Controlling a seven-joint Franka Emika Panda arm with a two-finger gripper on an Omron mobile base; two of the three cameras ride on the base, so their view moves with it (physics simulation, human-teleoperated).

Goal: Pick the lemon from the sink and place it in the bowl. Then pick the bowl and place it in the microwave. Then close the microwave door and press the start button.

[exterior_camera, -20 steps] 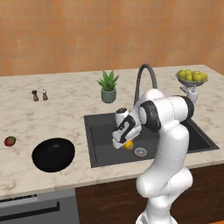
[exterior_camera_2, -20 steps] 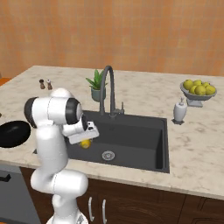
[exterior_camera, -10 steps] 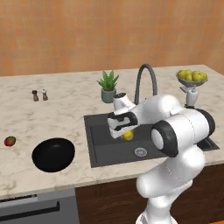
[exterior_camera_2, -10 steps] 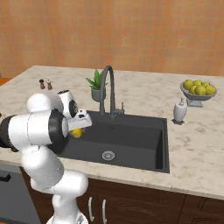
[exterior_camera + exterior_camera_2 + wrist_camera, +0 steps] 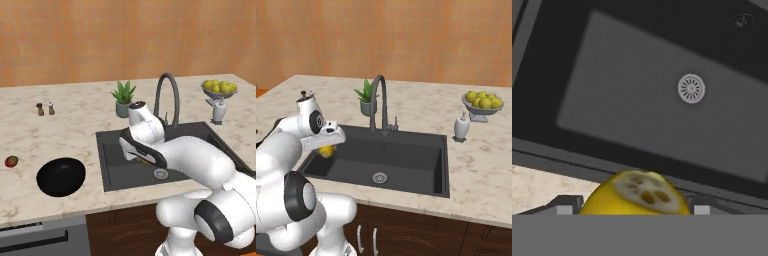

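The yellow lemon (image 5: pixel 326 151) hangs between the fingers of my gripper (image 5: pixel 326 148), which is shut on it. It is held above the left part of the dark sink (image 5: pixel 406 161), close to the basin's left wall. In the left base view the lemon (image 5: pixel 144 161) peeks out under the white hand, over the sink (image 5: pixel 116 176). The hand view has the lemon (image 5: pixel 634 195) at the bottom, with the sink floor (image 5: pixel 627 105) and its drain below it. The glossy black bowl (image 5: pixel 61 176) rests on the counter left of the sink, apart from the gripper.
A tall dark faucet (image 5: pixel 378 100) arches over the back of the sink, a potted plant (image 5: pixel 366 97) beside it. A soap dispenser (image 5: pixel 461 127) and a stemmed fruit dish (image 5: pixel 482 102) stand at the right. A mango (image 5: pixel 11 161) and two shakers (image 5: pixel 45 108) lie left.
The arm has lifted the lemon off the sink floor and swung it left, from near the drain to the basin's left side.
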